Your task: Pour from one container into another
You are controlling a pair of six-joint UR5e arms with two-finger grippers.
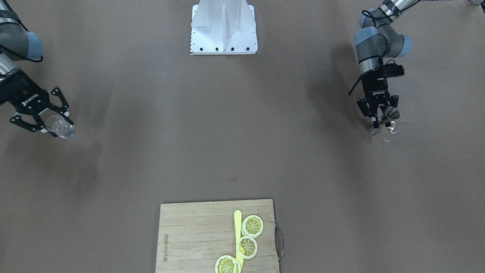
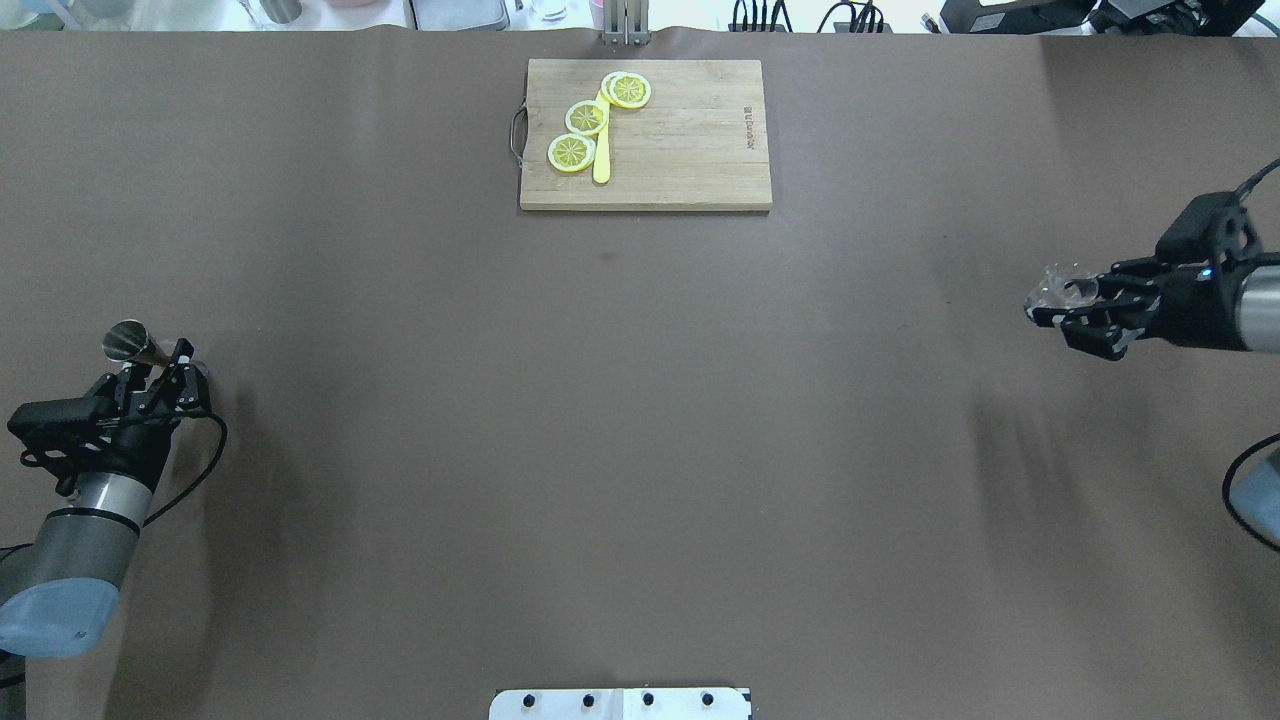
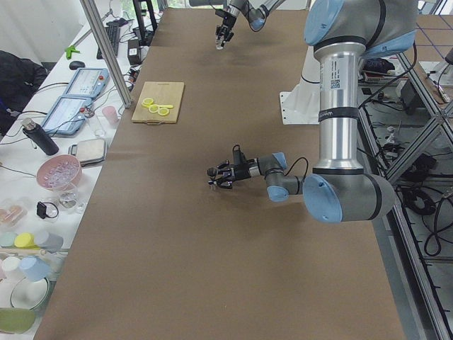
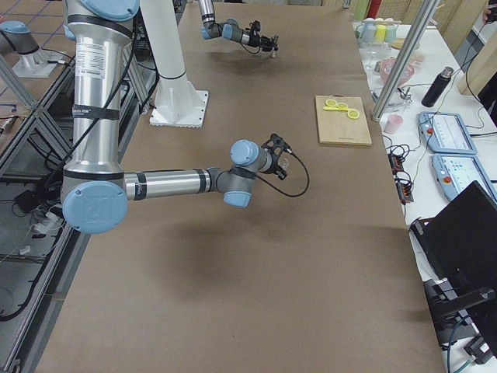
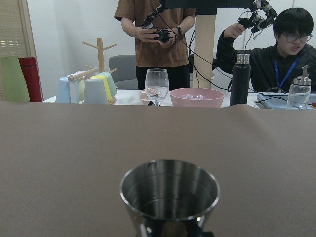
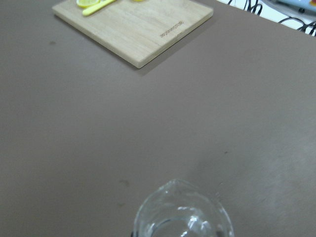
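On my feed, a long table point(image 2: 640, 450) covered in brown paper fills most views. Behind it are a white wall point(image 5: 64, 29) and a grey chair point(image 5: 123, 69). A cluttered white side bench point(image 3: 14, 191) runs along one edge beside an aluminium post point(image 3: 106, 49). Orange floor tiles point(image 4: 39, 9) show beyond. The light is even and the shadows soft.

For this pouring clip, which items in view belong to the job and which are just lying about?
Job: metal cup in left gripper; clear glass in right gripper.
Lying about: cutting board, lemon slices, yellow knife.
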